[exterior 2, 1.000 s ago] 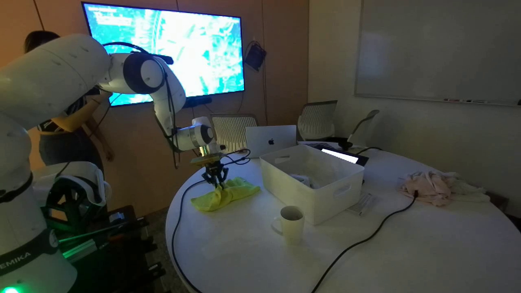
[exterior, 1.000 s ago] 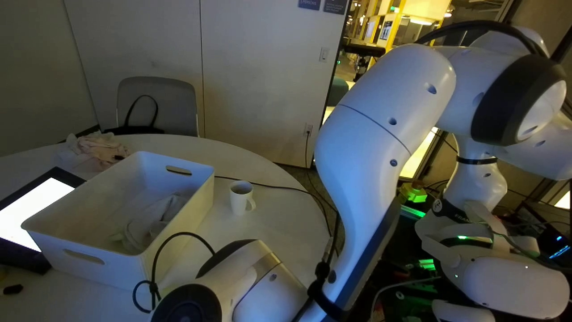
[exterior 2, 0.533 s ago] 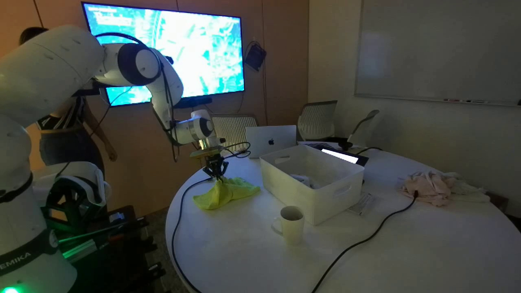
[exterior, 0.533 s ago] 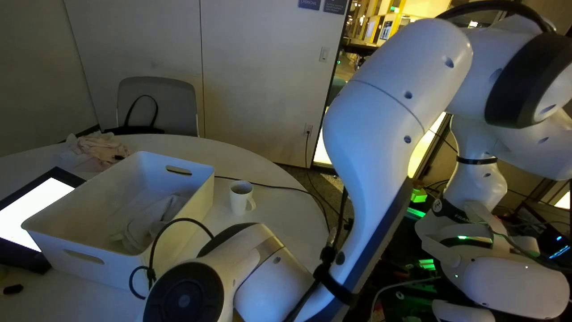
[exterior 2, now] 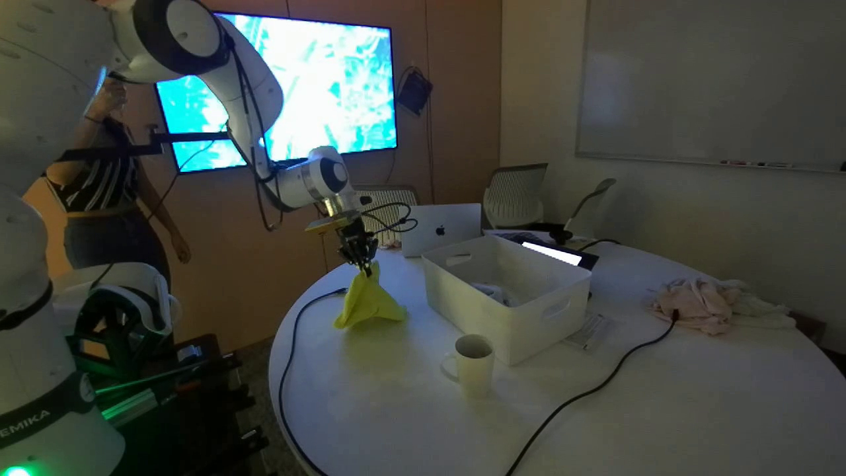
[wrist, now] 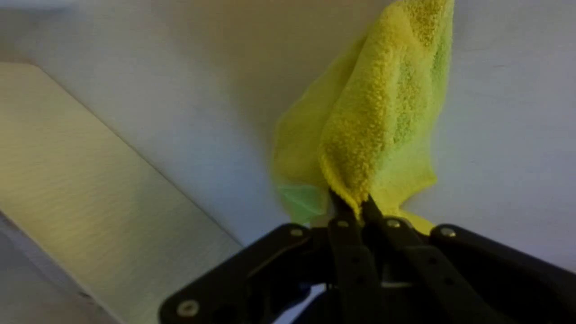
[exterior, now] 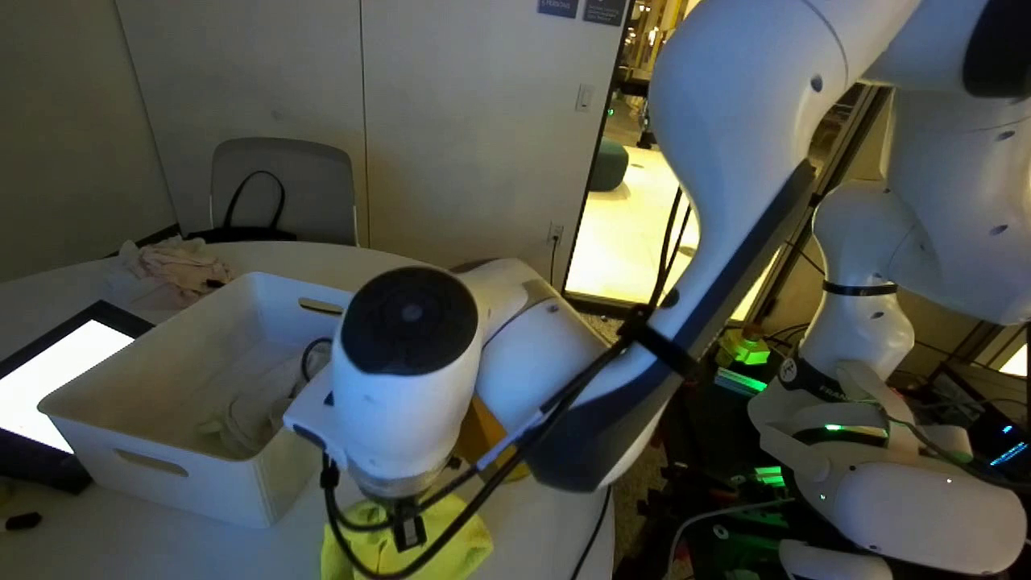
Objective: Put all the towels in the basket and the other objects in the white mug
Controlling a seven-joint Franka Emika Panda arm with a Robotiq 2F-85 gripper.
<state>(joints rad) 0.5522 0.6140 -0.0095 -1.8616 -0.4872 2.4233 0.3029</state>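
Can see the gripper [wrist: 354, 208] at the lower middle of the wrist view, black, pinched nearly together on a bunched fold of yellow towel [wrist: 382, 112]. Looks nubbly there, a looped pile, golden along the ridges and greener in the hollows, with a thicker edge close to the grip. In an exterior view, hangs a little left of centre as a soft cone, narrow at the top and flared at the bottom, over the smooth, round, white table [exterior 2: 628, 410]. Find the basket [exterior 2: 472, 314] just to the right there, near the middle of the frame: a stiff white box with straight walls, rounded corners and a slot cut in each short end. Can make out a pale towel [exterior: 258, 411] rumpled inside, partly hidden, at the left of an exterior view. Lower in the frame, near the basket, find the mug [exterior 2: 474, 373], upright, a plain white cylinder with a loop handle at its left. At the far right, notice a limp, creased heap of pinkish cloth [exterior 2: 697, 307], met by a curving black cable [exterior 2: 595, 395]. Above the basket, see a thin, flat, grey laptop [exterior 2: 439, 228].
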